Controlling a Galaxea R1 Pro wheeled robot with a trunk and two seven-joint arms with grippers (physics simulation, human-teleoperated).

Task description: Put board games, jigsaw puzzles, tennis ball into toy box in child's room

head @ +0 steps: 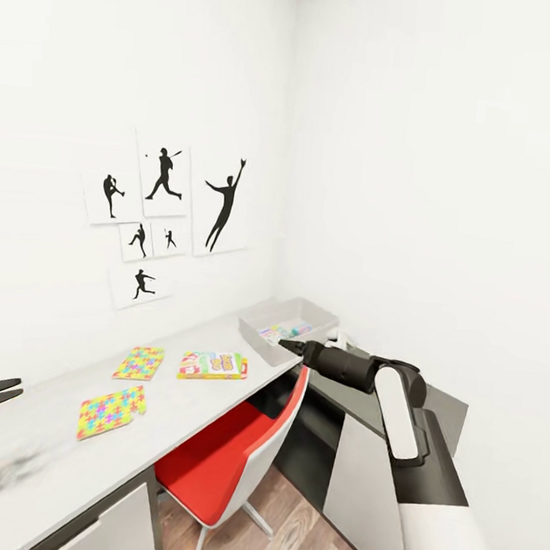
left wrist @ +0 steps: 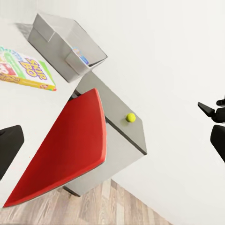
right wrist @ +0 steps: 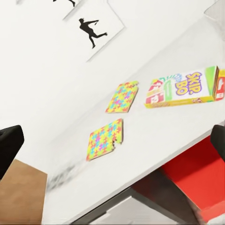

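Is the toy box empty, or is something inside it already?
Not empty. The toy box on the table already holds something colourful along its bottom; what it is cannot be told.

The board game (right wrist: 183, 87) lid reads "SKIP-BO".

A red chair (head: 234, 455) with a white shell and thin white legs is standing pushed in under the desk, its seat partly hidden below the top. Six white posters with black silhouettes of players (head: 167, 220) are hanging in a cluster on the left wall (head: 67, 82), the largest one at the right of the cluster. Wood-plank floor (head: 301, 544) is showing below the chair.
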